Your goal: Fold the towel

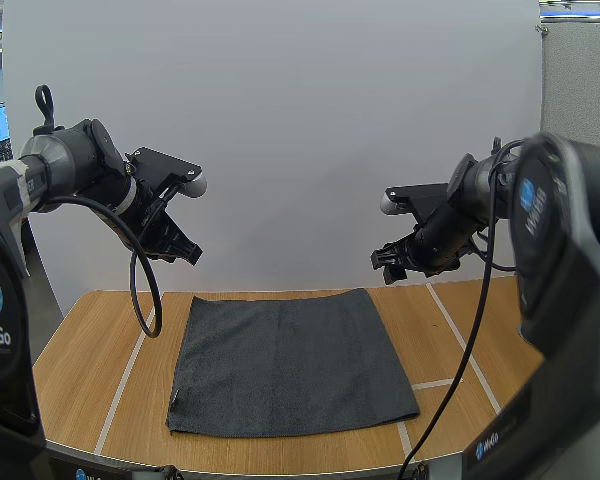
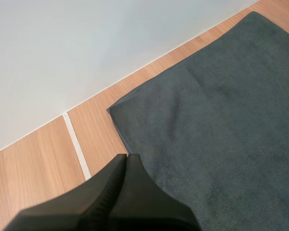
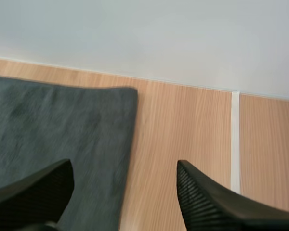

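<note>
The towel (image 1: 290,365) is plain dark grey; the bench (image 1: 75,365) is light wood-grain, with thin white stripes (image 1: 125,383) either side of the towel.

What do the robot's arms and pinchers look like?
The left arm and right arm are black with silver-grey joints, round blue logos and white WeGo lettering. The left gripper and right gripper each have two black, wedge-shaped fingers, ribbed inside.

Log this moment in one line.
towel: flat, unfolded | left claw: shut, raised near far-left corner | right claw: open, raised near far-right corner
</note>
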`<control>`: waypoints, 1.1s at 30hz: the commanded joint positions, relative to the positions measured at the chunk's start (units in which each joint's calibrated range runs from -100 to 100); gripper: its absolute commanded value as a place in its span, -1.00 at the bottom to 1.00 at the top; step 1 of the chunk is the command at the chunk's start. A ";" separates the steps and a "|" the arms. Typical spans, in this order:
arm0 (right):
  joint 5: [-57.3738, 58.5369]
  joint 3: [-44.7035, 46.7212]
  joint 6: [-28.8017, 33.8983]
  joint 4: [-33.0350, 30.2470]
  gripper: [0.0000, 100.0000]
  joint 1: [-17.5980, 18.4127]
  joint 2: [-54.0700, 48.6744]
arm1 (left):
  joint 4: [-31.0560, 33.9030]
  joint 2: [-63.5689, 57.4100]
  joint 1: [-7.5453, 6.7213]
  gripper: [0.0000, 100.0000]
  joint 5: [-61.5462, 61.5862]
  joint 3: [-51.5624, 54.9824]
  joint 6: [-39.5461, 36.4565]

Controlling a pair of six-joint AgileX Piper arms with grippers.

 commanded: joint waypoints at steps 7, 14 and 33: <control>8.81 -24.24 -15.29 16.03 1.00 -1.79 26.57 | -1.11 -0.49 0.06 -1.00 0.23 -0.40 -0.29; 12.29 -33.94 -16.49 17.23 1.00 -1.38 38.61 | -1.11 -0.49 0.06 -1.00 0.23 -0.40 -0.29; 3.96 -37.51 -20.29 17.65 1.00 2.09 47.32 | -1.11 -0.49 0.06 -1.00 0.23 -0.40 -0.29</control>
